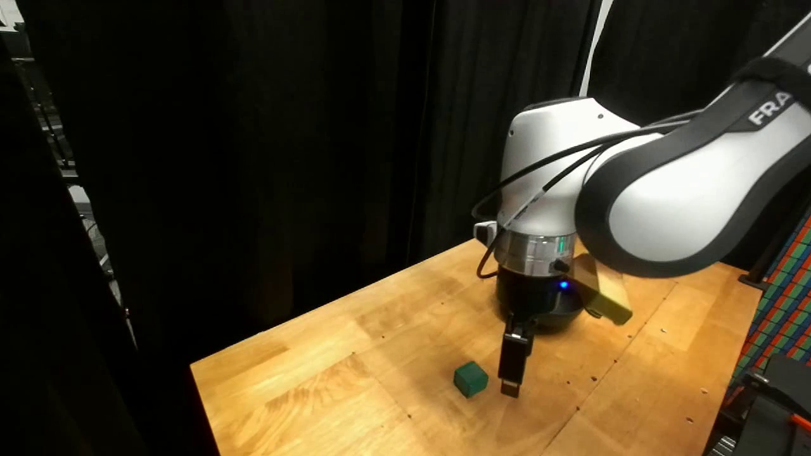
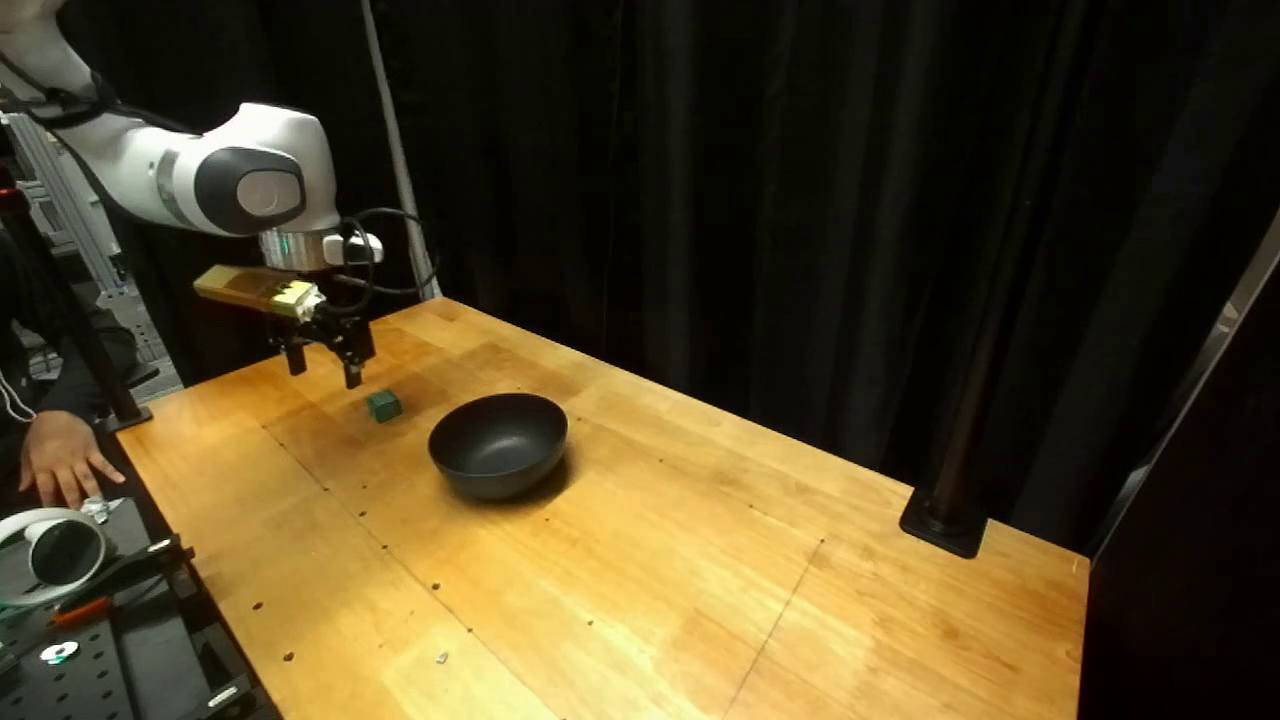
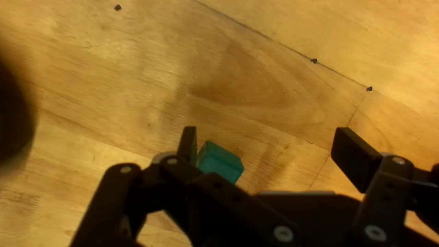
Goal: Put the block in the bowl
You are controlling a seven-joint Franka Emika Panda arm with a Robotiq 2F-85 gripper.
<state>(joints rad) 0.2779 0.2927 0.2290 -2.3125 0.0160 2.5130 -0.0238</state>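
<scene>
Robotiq gripper (image 3: 267,144) is wide and empty, green cube (image 3: 221,163) below it but off-centre toward the black bowl (image 2: 497,440).

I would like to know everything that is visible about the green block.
The block is a small, plain green cube with flat faces and clear edges; its material is uncertain. It rests flat on the wooden table, separated by a gap from the black bowl. The hand hangs open near it; no contact between them shows. In the wrist view, the hand hides part of the block.
</scene>
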